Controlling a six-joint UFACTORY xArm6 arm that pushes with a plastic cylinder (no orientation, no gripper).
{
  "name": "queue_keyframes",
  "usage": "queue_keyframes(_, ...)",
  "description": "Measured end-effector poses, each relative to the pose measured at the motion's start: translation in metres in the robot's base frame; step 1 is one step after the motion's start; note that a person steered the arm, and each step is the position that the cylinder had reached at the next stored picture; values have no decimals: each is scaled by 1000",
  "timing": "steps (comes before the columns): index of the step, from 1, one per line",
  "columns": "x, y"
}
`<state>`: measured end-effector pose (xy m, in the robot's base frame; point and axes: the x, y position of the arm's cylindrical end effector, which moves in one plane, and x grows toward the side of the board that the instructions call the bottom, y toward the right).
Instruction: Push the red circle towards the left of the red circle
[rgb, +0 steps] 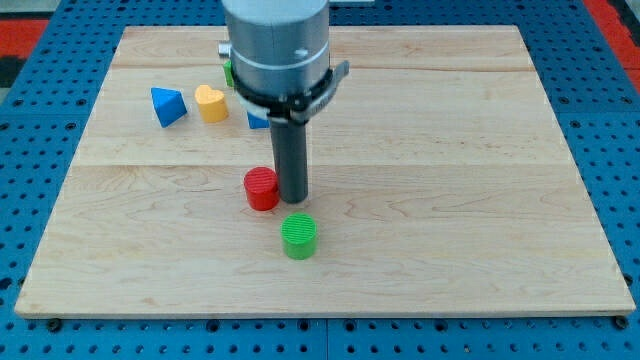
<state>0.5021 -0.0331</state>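
The red circle (262, 188) lies near the middle of the wooden board (450, 200), a little above and left of the green circle (298, 235). My tip (294, 197) stands right beside the red circle, on its right side, touching or nearly touching it. The arm's grey body hangs over the view's top centre and hides the red star and the yellow hexagon.
A blue triangular block (167, 105) and a yellow heart (210, 102) lie at the upper left. A blue cube (256, 120) and a green star (229, 72) show only as slivers beside the arm's body. Blue pegboard (40, 200) surrounds the board.
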Motion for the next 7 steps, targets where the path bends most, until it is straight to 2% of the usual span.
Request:
queue_keyframes(1,29,3)
queue_keyframes(2,24,4)
queue_keyframes(3,-7,27)
queue_keyframes(4,-52,0)
queue_keyframes(5,-63,-42)
queue_keyframes(7,-13,-44)
